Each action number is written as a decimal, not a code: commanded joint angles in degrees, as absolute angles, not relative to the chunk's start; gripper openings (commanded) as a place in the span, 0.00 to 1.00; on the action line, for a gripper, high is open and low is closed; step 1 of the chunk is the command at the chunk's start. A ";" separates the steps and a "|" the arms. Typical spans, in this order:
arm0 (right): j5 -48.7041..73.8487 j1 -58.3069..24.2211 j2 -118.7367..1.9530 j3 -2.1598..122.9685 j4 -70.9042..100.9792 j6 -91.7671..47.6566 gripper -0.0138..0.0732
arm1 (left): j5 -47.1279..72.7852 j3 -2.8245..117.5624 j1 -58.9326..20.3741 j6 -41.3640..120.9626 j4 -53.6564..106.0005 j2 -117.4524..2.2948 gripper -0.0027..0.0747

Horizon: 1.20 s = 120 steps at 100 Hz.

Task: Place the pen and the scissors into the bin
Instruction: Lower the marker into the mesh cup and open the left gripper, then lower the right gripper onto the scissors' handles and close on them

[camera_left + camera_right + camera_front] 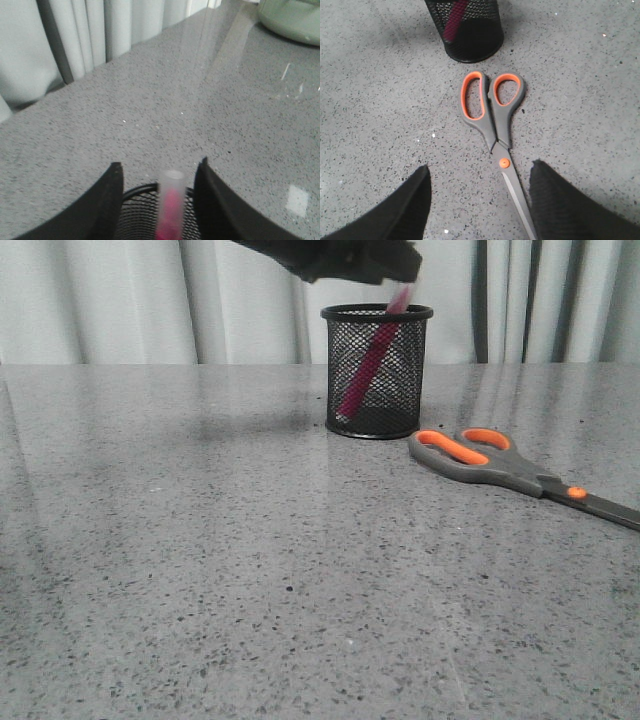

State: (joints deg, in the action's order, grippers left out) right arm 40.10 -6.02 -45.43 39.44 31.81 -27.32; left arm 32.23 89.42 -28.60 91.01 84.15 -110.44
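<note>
The black mesh bin stands at the back middle of the table. The pink pen leans inside it, its clear cap poking above the rim. My left gripper hovers just over the bin. In the left wrist view the left gripper is open, with a gap on each side of the pen over the bin. The scissors lie flat to the right of the bin, handles toward it. My right gripper is open above the scissors, straddling the blade. The bin and the pen also show there.
The table is grey speckled stone. Pale curtains hang behind it. A pale green rounded object sits at the table's far side in the left wrist view.
</note>
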 commanded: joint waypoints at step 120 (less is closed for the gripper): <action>18.18 -6.13 -45.47 41.78 43.58 -36.24 0.61 | 16.93 52.28 -2.42 68.27 63.11 -49.76 0.01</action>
State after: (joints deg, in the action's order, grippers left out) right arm 19.40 -6.02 -45.43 39.44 42.58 -32.24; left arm 21.22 55.95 -2.67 68.88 60.53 -54.29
